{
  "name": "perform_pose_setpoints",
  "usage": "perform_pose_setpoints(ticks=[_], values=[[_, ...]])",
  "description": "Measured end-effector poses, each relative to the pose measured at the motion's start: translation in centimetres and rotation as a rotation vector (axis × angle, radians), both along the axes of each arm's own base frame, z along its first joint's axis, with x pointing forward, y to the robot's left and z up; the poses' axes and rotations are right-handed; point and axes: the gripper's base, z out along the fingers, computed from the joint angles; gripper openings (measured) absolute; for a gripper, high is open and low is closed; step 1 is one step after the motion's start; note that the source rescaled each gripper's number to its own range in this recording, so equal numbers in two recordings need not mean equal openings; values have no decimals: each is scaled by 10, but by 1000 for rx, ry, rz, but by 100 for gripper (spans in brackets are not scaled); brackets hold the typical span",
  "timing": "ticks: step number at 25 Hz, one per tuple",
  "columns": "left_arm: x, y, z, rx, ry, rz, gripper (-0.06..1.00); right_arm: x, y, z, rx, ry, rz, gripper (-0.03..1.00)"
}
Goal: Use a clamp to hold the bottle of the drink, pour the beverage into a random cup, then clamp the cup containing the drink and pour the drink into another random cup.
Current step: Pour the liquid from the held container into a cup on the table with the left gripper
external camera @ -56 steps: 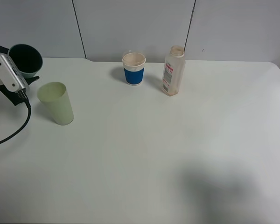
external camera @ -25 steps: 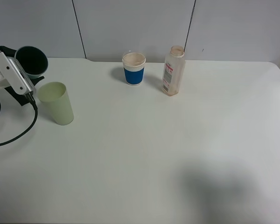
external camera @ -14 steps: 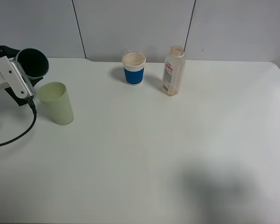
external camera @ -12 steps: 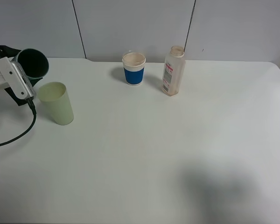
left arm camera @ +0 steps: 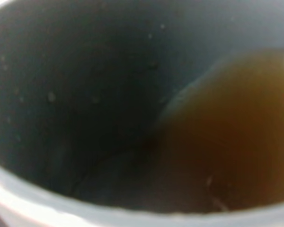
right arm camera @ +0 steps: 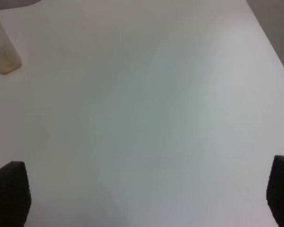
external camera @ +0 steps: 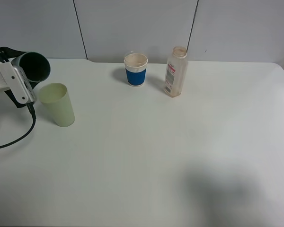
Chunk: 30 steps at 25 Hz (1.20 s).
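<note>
At the far left, my left gripper [external camera: 20,78] is shut on the teal-green cup [external camera: 33,66], held up and tipped with its mouth facing right, above and behind the pale yellow-green cup [external camera: 57,104]. The left wrist view looks straight into the teal cup [left arm camera: 85,94], where the brown beverage [left arm camera: 227,142] pools against one side. The bottle [external camera: 175,72] stands upright at the back centre, and its base [right arm camera: 4,56] shows in the right wrist view. My right gripper [right arm camera: 142,198] is open over bare table, with only its dark fingertips [right arm camera: 9,194] showing; it is out of the high view.
A white paper cup with a blue sleeve [external camera: 136,69] stands left of the bottle at the back. The white table [external camera: 170,151] runs to a grey wall behind. A black cable [external camera: 19,135] from the left arm loops onto the table at the left edge.
The left gripper has tipped the teal cup further over, its mouth turning toward the right above the yellow-green cup. The bottle, the paper cup and the yellow-green cup have not moved.
</note>
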Motion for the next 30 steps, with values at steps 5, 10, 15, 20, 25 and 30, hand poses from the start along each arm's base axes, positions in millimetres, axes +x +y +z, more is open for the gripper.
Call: perform_pose_setpoints(ticks=[5, 10, 15, 20, 25, 30], values=[[1, 1, 2, 23, -31, 0, 0, 0, 0, 0, 0, 0, 0, 100], [1, 1, 3, 29, -45, 4, 0, 0, 0, 0, 0, 0, 0, 100], [1, 1, 4, 43, -67, 1, 0, 0, 0, 0, 0, 0, 0, 100], [1, 1, 5, 41, -79, -2, 0, 0, 0, 0, 0, 0, 0, 100], [2, 0, 6, 36, -91, -5, 0, 0, 0, 0, 0, 0, 0, 100], [2, 0, 7, 36, -98, -7, 0, 0, 0, 0, 0, 0, 0, 100]])
